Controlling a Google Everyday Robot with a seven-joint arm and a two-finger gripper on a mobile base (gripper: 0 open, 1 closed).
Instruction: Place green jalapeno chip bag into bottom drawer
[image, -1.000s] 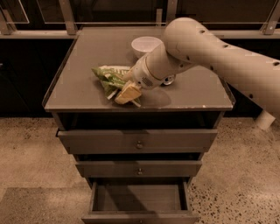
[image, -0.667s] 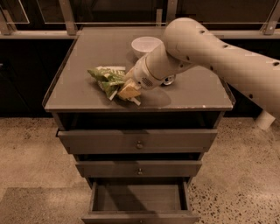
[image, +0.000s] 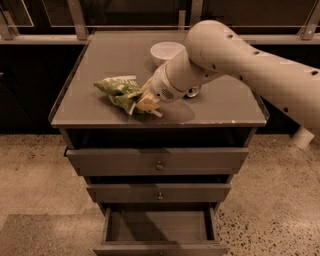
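Gripper (image: 145, 103) low over the cabinet top (image: 95, 60), clamped, as we read it, on the right end of the green jalapeno chip bag (image: 118, 89), which lies left of it. Our arm (image: 240, 57) slopes down from the far right, past a white bowl (image: 164, 50). The bottom drawer (image: 160, 226) stands pulled out below.

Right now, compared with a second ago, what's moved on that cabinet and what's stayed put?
The green jalapeno chip bag has slid a little to the left across the cabinet top. The claw, at the bag's right end, has stayed in place. Nothing was visibly let go. The white bowl at the back has stayed where it was, and the bottom drawer is pulled open as before.
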